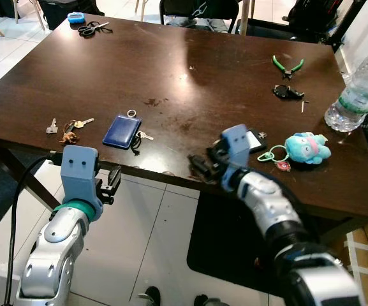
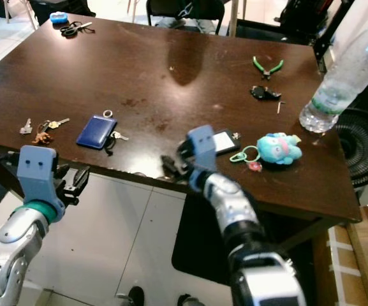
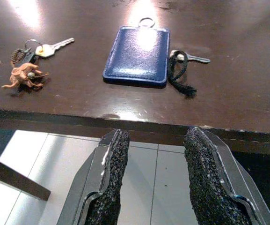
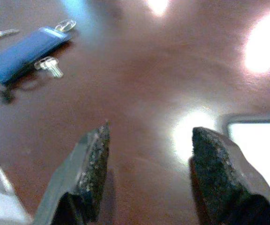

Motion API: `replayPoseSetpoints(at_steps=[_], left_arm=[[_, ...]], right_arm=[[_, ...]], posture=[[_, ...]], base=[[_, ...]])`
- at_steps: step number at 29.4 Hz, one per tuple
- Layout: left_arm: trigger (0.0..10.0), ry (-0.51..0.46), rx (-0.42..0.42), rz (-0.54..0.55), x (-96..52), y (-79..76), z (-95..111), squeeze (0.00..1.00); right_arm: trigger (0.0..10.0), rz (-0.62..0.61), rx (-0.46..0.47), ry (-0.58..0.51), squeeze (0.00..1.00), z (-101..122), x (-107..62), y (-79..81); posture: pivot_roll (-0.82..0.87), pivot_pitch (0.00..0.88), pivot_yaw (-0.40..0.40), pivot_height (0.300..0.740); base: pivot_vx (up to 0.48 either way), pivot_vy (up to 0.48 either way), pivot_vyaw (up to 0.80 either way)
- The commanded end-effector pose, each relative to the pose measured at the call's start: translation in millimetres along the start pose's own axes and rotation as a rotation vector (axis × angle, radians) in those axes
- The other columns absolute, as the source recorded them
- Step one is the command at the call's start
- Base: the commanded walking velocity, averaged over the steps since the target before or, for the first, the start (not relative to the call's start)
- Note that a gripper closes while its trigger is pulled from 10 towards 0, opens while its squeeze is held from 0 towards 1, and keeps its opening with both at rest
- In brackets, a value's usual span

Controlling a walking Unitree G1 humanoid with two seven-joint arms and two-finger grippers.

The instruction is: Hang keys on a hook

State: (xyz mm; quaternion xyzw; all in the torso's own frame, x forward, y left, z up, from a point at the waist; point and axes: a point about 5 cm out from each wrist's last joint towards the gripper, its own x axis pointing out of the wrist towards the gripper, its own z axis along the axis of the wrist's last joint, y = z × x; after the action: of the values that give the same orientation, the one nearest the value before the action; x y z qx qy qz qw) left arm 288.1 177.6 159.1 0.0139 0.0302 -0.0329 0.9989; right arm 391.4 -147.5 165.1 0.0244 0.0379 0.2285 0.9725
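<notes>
It looks like a home dining room: a dark wooden table [image 1: 190,70] on white floor tiles [image 1: 148,223] (chairs [image 1: 199,11] stand at its far side).

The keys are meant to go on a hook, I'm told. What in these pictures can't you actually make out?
- Hook: I can find none on or around the table.
- Water bottle: its top is cut off by the eye views' right edge.
- White-faced flat thing: cut off by the right wrist view's edge, washed out by glare.
- Small dark items near the green pliers: too small to identify.
- Right gripper: its fingertips blend into the dark table edge.
</notes>
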Motion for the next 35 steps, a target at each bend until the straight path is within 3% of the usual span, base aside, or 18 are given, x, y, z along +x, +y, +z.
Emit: replayPoseSetpoints(at_steps=[1, 5, 8, 12, 22, 26, 27, 28, 30, 31, 32, 33, 35], left_arm=[[10.0, 0.032, 0.004, 0.004, -0.9, 1.2, -8.1, 0.00], [10.0, 0.032, 0.006, 0.001, -0.6, 1.1, -7.7, 0.00], [10.0, 0.032, 0.009, 0.002, -0.9, 1.4, -7.5, 0.00], [10.0, 0.032, 0.011, 0.008, -2.3, 2.1, -6.8, 0.00], [10.0, 0.029, 0.003, 0.011, -3.3, 0.9, -5.5, 0.00], [10.0, 0.030, 0.001, 0.010, -3.1, 0.6, -5.6, 0.00], [10.0, 0.030, 0.001, 0.009, -3.1, 0.6, -5.6, 0.00], [10.0, 0.030, 0.001, 0.009, -3.1, 0.6, -5.6, 0.00], [10.0, 0.031, 0.001, 0.008, -2.8, 0.8, -5.9, 0.00], [10.0, 0.031, 0.001, 0.008, -2.8, 0.8, -5.9, 0.00], [10.0, 0.032, 0.001, 0.007, -2.4, 1.3, -6.3, 0.00], [10.0, 0.032, 0.001, 0.007, -2.4, 1.3, -6.3, 0.00], [10.0, 0.033, 0.004, 0.006, -1.2, 2.0, -7.0, 0.00]], right_arm=[[10.0, -0.061, 0.031, 0.022, 0.00, 0.4, -2.8, -13.9], [10.0, -0.086, 0.038, 0.008, 0.00, 15.4, 1.0, -19.5], [10.0, -0.052, 0.051, 0.001, 0.00, 21.3, 8.7, -9.6], [10.0, 0.034, 0.026, 0.077, 0.00, 7.1, 18.9, 15.9], [10.0, 0.166, -0.018, 0.174, 0.00, -20.1, 23.2, 45.8], [10.0, 0.135, -0.042, 0.156, 0.00, -15.7, 21.4, 37.5], [10.0, 0.085, -0.055, 0.136, 0.00, -7.3, 18.3, 23.1], [10.0, 0.085, -0.055, 0.136, 0.00, -7.3, 18.3, 23.1], [10.0, 0.017, -0.067, 0.111, 0.00, 5.0, 12.2, 2.2], [10.0, 0.017, -0.067, 0.111, 0.00, 5.0, 12.2, 2.2], [10.0, -0.025, -0.080, 0.105, 0.00, 11.2, 6.2, -12.4], [10.0, -0.025, -0.080, 0.105, 0.00, 11.2, 6.2, -12.4], [10.0, -0.088, -0.105, 0.115, 0.00, 15.7, -5.4, -34.3]], posture=[[-0.02, 0.151, 0.084, 0.740], [-0.01, 0.154, 0.087, 0.740], [-0.01, 0.154, 0.087, 0.740], [0.01, 0.163, 0.081, 0.740], [0.01, 0.177, 0.076, 0.740], [0.01, 0.176, 0.076, 0.740], [0.01, 0.176, 0.076, 0.740], [0.01, 0.176, 0.076, 0.740], [0.00, 0.173, 0.079, 0.740], [0.00, 0.173, 0.079, 0.740], [-0.01, 0.168, 0.081, 0.740], [-0.01, 0.168, 0.081, 0.740], [-0.01, 0.161, 0.085, 0.740]], base=[[0.000, 0.000, 0.00], [0.000, 0.000, 0.00], [0.000, 0.000, 0.00], [0.000, 0.000, 0.00], [0.000, 0.000, 0.00], [0.000, 0.000, 0.00], [0.000, 0.000, 0.00], [0.000, 0.000, 0.00], [0.000, 0.000, 0.00], [0.000, 0.000, 0.00], [0.000, 0.000, 0.00], [0.000, 0.000, 0.00], [0.000, 0.000, 0.00]])
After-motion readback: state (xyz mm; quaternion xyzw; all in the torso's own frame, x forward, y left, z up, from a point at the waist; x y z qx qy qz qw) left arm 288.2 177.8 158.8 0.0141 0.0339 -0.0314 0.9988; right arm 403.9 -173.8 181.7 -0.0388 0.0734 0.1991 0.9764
